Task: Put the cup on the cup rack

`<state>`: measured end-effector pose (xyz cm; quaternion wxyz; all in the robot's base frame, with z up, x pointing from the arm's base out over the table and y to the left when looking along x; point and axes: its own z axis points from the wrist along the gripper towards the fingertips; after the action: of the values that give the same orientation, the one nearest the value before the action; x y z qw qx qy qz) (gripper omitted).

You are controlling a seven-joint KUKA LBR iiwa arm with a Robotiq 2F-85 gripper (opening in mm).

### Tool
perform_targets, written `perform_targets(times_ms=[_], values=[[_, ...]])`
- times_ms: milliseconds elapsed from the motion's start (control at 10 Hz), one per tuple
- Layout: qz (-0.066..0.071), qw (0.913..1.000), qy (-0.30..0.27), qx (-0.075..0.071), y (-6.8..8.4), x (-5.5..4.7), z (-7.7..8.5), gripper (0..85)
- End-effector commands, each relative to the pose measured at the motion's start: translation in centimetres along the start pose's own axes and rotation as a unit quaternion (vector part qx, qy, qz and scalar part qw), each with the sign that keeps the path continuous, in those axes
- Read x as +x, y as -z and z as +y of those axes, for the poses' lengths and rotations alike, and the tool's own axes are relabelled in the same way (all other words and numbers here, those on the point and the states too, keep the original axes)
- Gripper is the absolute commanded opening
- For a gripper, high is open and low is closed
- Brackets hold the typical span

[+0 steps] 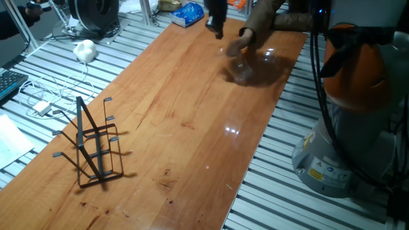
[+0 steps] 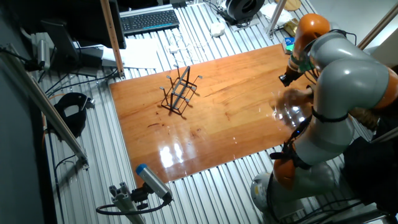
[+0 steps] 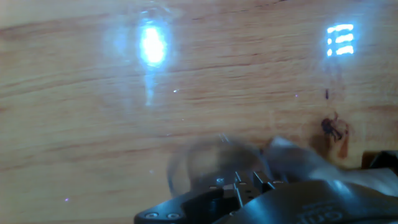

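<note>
the cup rack (image 1: 91, 144) is a small black thin-wire stand, upright on its rectangular base, with slanted bars and short pegs pointing outward. the cup (image 1: 241, 62) is a clear, colourless tumbler, seen only as a motion-blurred smear, well apart from the cup rack (image 2: 178, 92) toward the table's opposite end; its pose cannot be told.

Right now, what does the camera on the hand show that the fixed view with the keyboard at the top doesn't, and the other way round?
Only the hand view shows the table's wood grain close up, a dark knot and the blurred clear cup just beyond the gripper body. Only the fixed view shows the black cup rack standing far from the arm, the grey and orange arm, and the keyboard. Both show the wooden table, lamp glare and the blurry cup.
</note>
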<state>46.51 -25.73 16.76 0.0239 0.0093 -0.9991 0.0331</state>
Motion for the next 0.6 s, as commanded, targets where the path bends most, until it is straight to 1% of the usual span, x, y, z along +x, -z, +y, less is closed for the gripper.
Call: perform_targets(times_ms=[0, 100, 200, 300, 400, 500], values=[[-0.001, 1.0000, 0.001, -0.001, -0.1, -0.4, -0.4, 17.0], [-0.003, 1.0000, 0.005, -0.001, -0.3, -1.2, -1.1, 17.0], [-0.003, 0.9999, 0.011, -0.005, -0.5, -2.2, -1.9, 17.0], [-0.002, 0.9997, 0.021, -0.012, -0.9, -3.7, -3.2, 17.0], [-0.002, 0.9994, 0.031, -0.013, -1.1, -4.8, -4.3, 17.0], [-0.001, 0.9991, 0.039, -0.019, -1.0, -5.8, -5.4, 17.0]])
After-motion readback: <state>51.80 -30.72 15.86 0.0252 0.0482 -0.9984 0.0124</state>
